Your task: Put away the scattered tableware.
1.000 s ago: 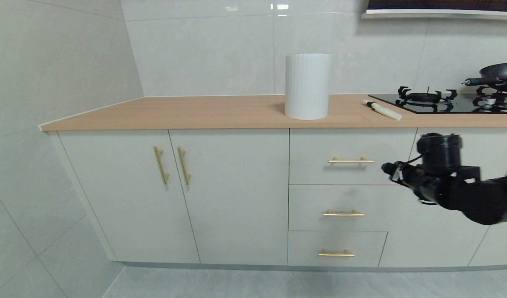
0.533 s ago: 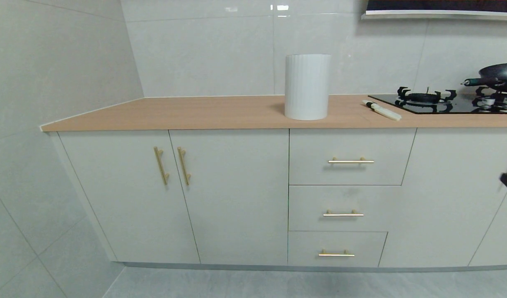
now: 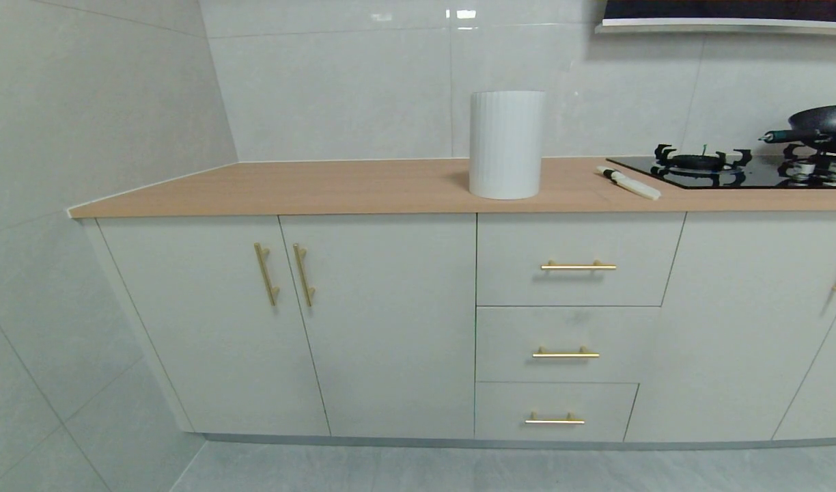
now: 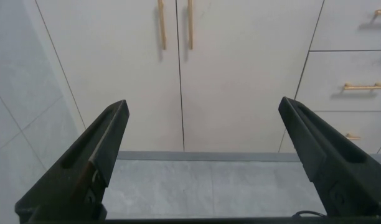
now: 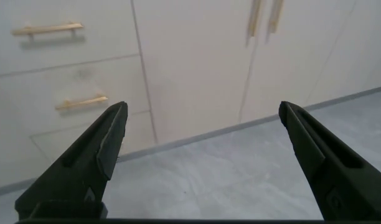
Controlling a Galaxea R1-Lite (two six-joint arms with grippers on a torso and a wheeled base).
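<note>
A white-handled utensil (image 3: 628, 182) lies on the wooden counter (image 3: 336, 186), just left of the hob. A tall white ribbed canister (image 3: 506, 144) stands upright on the counter to the utensil's left. My left gripper (image 4: 203, 104) is open with nothing between its fingers; it hangs low and faces the double cabinet doors (image 4: 175, 56) and the floor. My right gripper (image 5: 203, 106) is open and holds nothing either; it sits low to the right, out of the head view, and faces the cabinet doors right of the drawers and the floor.
A black gas hob (image 3: 732, 169) with a dark wok (image 3: 824, 126) sits at the counter's right end. Below the counter are three drawers with gold handles (image 3: 578, 266) and double doors (image 3: 285, 273). Tiled walls close the left side and back. Grey floor lies below.
The right arm, seen in front of the top drawer a second ago, has pulled back to the right and out of the head view. Nothing on the counter has moved.
</note>
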